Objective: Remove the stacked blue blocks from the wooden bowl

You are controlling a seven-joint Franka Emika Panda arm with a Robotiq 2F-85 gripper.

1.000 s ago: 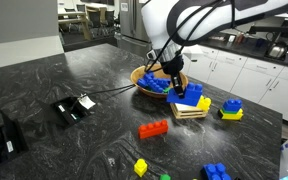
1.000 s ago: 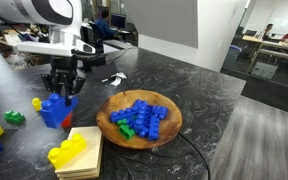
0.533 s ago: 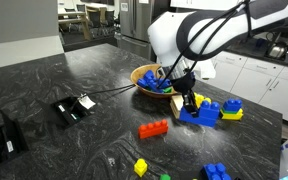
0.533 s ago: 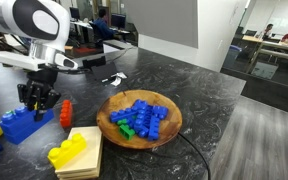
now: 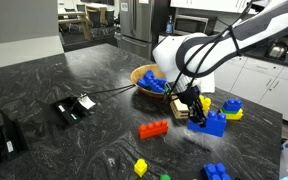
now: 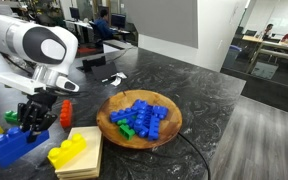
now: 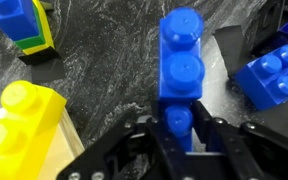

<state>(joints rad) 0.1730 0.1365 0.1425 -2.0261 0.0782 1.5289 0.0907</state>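
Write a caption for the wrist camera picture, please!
Robot gripper clamped on bright blue studded plastic blocks, dark marbled counter beneath, yellow plastic brick alongside.

The stacked blue blocks (image 6: 6,146), a chunky bright blue studded cluster, are outside the wooden bowl (image 6: 106,112) and well apart from it. They are pinched in the gripper (image 7: 181,132) with their studs up. The bowl is round, shallow and light brown. It stands upright and holds a heap of blue bricks (image 6: 142,118).
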